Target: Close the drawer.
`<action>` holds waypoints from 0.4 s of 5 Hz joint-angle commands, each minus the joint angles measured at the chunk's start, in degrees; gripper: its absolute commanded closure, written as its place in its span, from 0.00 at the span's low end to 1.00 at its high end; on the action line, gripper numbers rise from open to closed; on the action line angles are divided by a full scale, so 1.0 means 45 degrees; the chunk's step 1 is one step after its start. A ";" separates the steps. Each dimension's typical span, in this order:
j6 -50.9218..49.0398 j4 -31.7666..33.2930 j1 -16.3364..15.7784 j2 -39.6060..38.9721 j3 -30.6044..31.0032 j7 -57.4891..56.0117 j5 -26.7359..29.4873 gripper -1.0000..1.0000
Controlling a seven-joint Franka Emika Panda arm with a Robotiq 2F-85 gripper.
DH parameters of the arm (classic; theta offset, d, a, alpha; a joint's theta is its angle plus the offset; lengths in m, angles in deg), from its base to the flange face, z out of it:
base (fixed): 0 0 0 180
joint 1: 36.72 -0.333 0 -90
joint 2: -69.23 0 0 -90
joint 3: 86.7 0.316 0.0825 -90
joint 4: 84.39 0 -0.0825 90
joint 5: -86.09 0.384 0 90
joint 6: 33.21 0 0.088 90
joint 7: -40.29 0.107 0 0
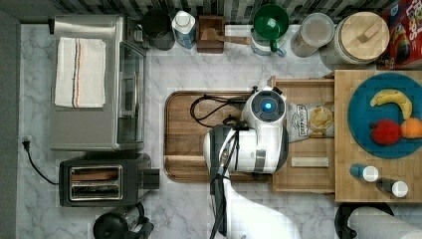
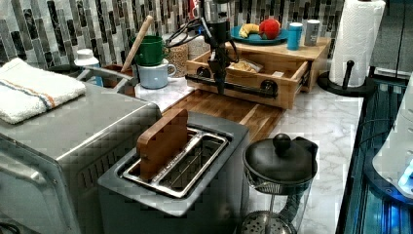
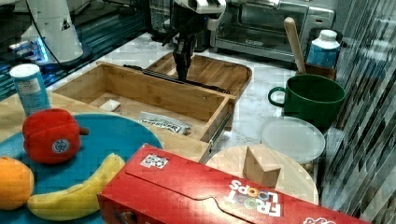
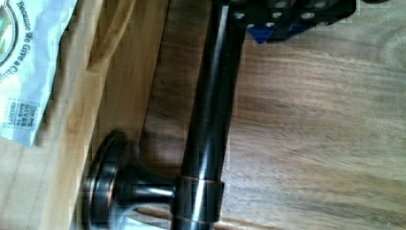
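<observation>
Right of centre in the top view, the bamboo drawer point(image 1: 303, 172) is standing pulled well out from under the light-wood top point(image 1: 348, 149) that is carrying the blue plate point(image 1: 359, 107) of fruit, its front edge overhanging the dark cutting board point(image 1: 184, 134). Near the upper middle of the left view, the gripper point(image 2: 220, 87) is hanging straight down at the black bar handle point(image 2: 243, 88), seemingly so that a shove toward the cabinet would carry the drawer home. Its fingers are clenched. Across the wrist view the handle point(image 4: 208, 120) is running close beneath the camera, with one of its round mounting feet point(image 4: 103, 184) showing against the drawer front. A snack bag point(image 3: 163, 122) and a small pale block point(image 3: 110, 105) are lying inside, low enough that they should slide in freely.
</observation>
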 commanded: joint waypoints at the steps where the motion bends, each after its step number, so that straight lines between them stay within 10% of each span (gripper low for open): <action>1: 0.0008 -0.1206 0.2143 -0.0076 -0.1142 -0.2037 0.0845 1.00; 2: -0.0462 -0.1814 0.2586 -0.0440 -0.1418 -0.2794 0.1070 1.00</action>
